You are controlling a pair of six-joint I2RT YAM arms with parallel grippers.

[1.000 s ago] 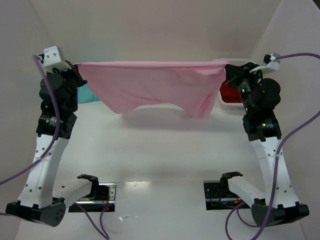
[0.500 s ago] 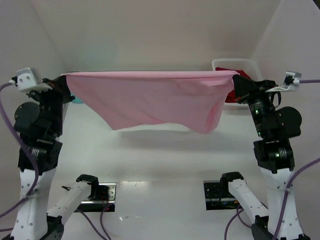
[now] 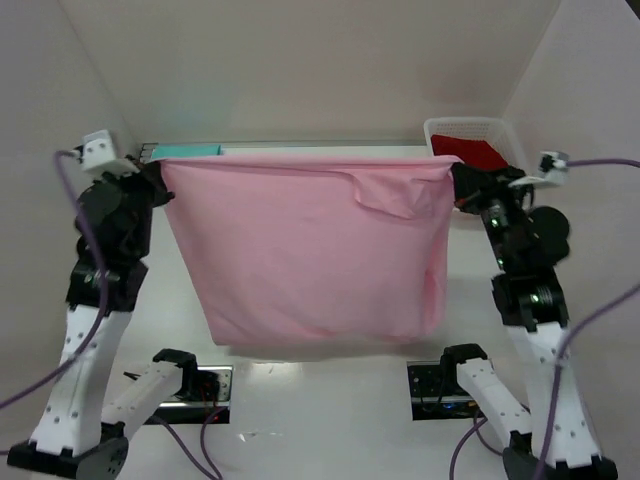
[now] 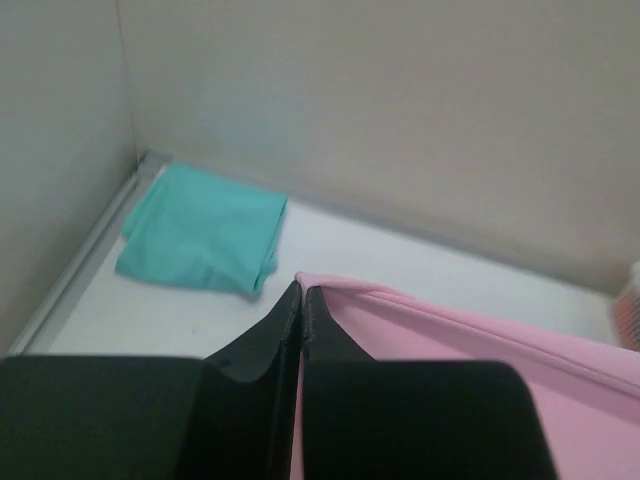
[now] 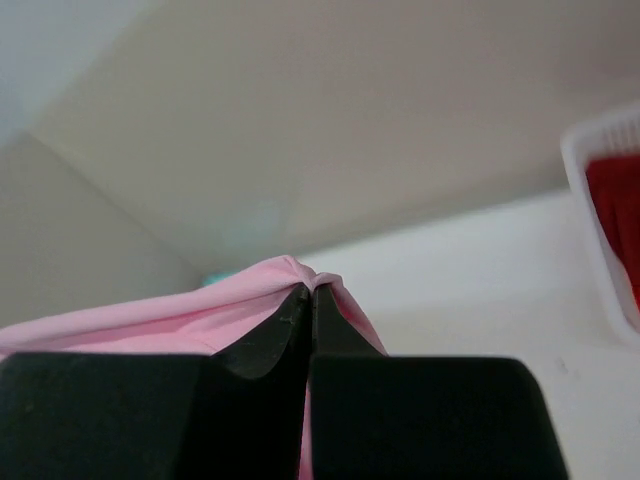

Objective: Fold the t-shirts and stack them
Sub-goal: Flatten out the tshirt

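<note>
Pink t-shirt [image 3: 310, 250] hangs spread flat above the worktop [image 3: 320, 410], top edge taut between the arms. Left tool [image 4: 301, 290] pinched tight on one upper corner, right tool [image 5: 308, 290] on the other. Teal t-shirt [image 4: 200, 230] folded, far-left corner. Red t-shirt [image 3: 470, 150] in white basket [image 3: 440, 128], far right.

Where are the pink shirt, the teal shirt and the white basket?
pink shirt [image 3: 310, 260], top external view, middle of the hanging cloth.
teal shirt [image 4: 205, 230], left wrist view, middle of the folded cloth.
white basket [image 3: 475, 121], top external view, far rim.
</note>
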